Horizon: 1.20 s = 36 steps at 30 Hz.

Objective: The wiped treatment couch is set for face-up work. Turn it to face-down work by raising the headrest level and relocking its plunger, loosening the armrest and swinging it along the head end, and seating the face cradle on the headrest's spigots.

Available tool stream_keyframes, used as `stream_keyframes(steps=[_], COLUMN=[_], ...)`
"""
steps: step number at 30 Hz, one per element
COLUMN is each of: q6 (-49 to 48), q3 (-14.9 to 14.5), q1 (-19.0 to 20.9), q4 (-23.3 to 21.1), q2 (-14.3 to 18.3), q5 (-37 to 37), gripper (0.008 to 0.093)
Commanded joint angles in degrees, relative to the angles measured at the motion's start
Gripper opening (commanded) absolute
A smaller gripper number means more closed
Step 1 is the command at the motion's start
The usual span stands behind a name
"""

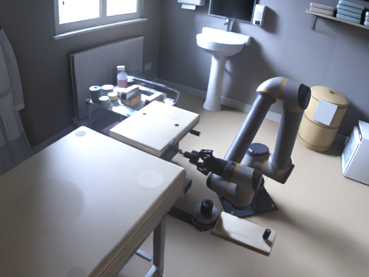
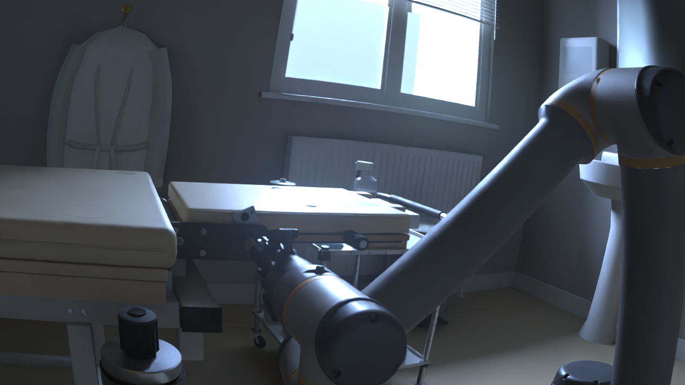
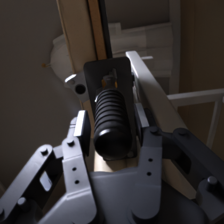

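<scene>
The ribbed black plunger knob (image 3: pixel 112 120) sticks out of the dark hinge bracket under the headrest, and from the second side camera my wrist hides most of it (image 2: pixel 261 249). The cream headrest pad (image 1: pixel 155 125) lies about level beyond the couch's main pad (image 1: pixel 80 190) and has two small holes on top. The armrest pad (image 1: pixel 244 232) sits low by the couch on a bar with a black clamp knob (image 1: pixel 205 208). The face cradle (image 1: pixel 155 97) lies on the trolley. My gripper (image 3: pixel 112 128) is open, its fingers on either side of the plunger knob, holding nothing.
A trolley (image 1: pixel 125 98) with jars, a bottle and boxes stands beyond the headrest, by the radiator. A second black handle (image 1: pixel 195 132) juts from the headrest's side. The sink pedestal (image 1: pixel 216 80), a tan bin (image 1: pixel 323 117) and my base (image 1: pixel 250 205) stand on the floor to the right.
</scene>
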Motion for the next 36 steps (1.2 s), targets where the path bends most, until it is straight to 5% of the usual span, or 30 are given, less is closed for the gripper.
stream_keyframes(steps=[1,23,36], q6=[0.0,0.0,-4.0], q3=[0.0,0.0,0.0], q1=[0.0,0.0,0.0], q4=[0.0,0.0,0.0], q2=[0.0,0.0,0.0], q5=[0.0,0.0,0.0], gripper=[0.05,0.008,0.008])
